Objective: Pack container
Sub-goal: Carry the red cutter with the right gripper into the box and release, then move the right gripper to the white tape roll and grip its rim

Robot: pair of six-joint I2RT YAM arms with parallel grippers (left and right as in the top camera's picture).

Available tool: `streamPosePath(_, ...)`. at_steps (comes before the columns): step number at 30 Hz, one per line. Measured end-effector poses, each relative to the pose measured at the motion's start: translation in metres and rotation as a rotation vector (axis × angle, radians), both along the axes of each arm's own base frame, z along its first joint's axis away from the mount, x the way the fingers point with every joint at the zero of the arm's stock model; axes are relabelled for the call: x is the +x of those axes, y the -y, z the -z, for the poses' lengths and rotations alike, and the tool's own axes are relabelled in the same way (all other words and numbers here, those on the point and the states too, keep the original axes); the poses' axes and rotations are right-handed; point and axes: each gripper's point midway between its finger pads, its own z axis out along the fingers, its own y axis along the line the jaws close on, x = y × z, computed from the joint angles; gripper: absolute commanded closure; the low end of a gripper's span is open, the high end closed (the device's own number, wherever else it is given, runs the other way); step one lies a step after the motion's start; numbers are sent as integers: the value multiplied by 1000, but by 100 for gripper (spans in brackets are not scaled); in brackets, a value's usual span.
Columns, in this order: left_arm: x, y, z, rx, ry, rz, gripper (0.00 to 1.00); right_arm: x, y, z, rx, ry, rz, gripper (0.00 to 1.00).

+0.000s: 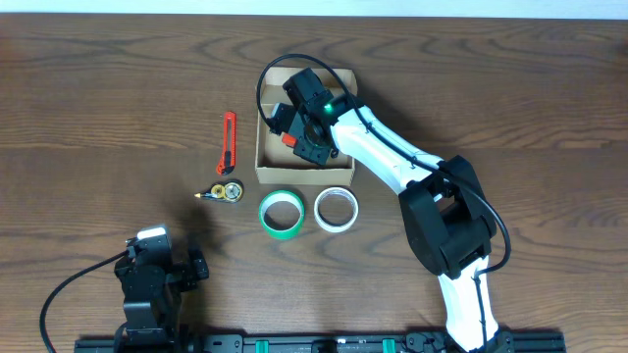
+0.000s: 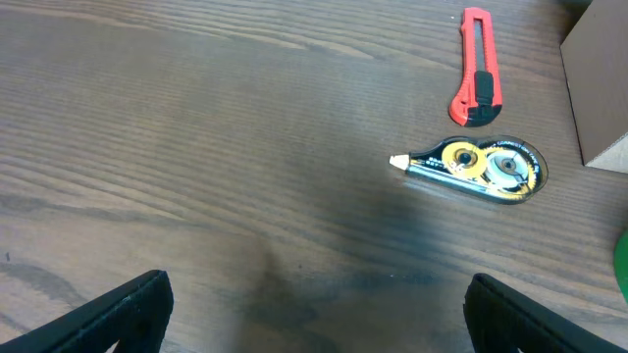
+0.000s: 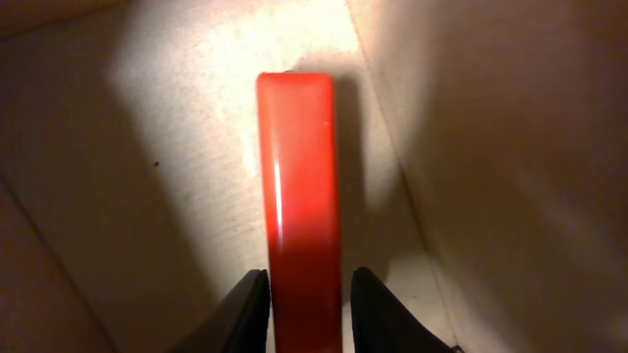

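While the right gripper (image 1: 294, 137) reaches down into it from above, the container (image 1: 280, 175) sits open on the wooden table (image 1: 118, 88), its tan inner walls (image 3: 491, 147) closing in on both sides of the jaws in the right wrist view. The right gripper (image 3: 306, 294) is partly open around a red bar (image 3: 299, 196). The two dark fingers stand loosely beside its long edges, and the bar runs straight out ahead of them, ending in a rounded tip above the pale floor of the box. Whether the tip touches that floor cannot be told. From overhead only a small patch of the red bar (image 1: 290, 140) shows beside the gripper body.

Outside the box and well apart from the right jaws lie a green tape roll (image 1: 282, 213) and a white tape roll (image 1: 337, 208). They sit side by side just beside the near wall of the container.

The left gripper (image 2: 319, 304) hangs above bare wood with its jaws spread wide and nothing between them. Ahead of these jaws and off to their right lies a correction-tape dispenser (image 2: 481, 167), its white tip pointing left. Farther ahead, past the dispenser, lies a red utility knife (image 2: 476, 69), lengthwise away from the jaws. A corner of the container (image 2: 599, 88) shows at the far right of that view, beyond both items. A sliver of the green tape roll (image 2: 621, 255) shows at the right edge, nearer the jaws than the box is.
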Motion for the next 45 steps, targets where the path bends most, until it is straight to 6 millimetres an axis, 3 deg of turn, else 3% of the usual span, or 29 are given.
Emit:
streamPosePath(5, 0, 0, 0, 0, 0, 0, 5, 8, -5, -11, 24, 25, 18, 60)
streamPosePath(7, 0, 0, 0, 0, 0, 0, 5, 13, -9, -23, 43, 46, 25, 53)
streamPosePath(9, 0, 0, 0, 0, 0, 0, 5, 17, -11, -37, 60, 67, 37, 41)
streamPosePath(11, 0, 0, 0, 0, 0, 0, 5, 17, -11, -58, 82, 87, 54, 18)
streamPosePath(13, 0, 0, 0, 1, 0, 0, 5, 15, -9, -81, 114, 104, 93, 5)
streamPosePath(16, 0, 0, 0, 1, 0, 0, 5, 3, -1, -122, 164, 115, 170, 1)
streamPosePath(21, 0, 0, 0, 1, 0, 0, 5, -40, 31, -184, 219, 73, 347, 1)
streamPosePath(24, 0, 0, 0, 0, 0, 0, 5, -67, 55, -204, 214, 39, 471, 1)
streamPosePath(27, 0, 0, 0, 0, 0, 0, 5, -90, 81, -213, 180, 8, 622, 1)
streamPosePath(32, 0, 0, 0, 1, 0, 0, 5, -113, 109, -198, 152, -25, 890, 1)
streamPosePath(36, 0, 0, 0, 0, 0, 0, 5, -138, 120, -152, 77, -73, 1055, 1)
streamPosePath(40, 0, 0, 0, 0, 0, 0, 5, -161, 117, -105, 34, -109, 1151, 1)
streamPosePath(45, 0, 0, 0, 0, 0, 0, 4, -176, 111, -67, 63, -120, 1295, 1)
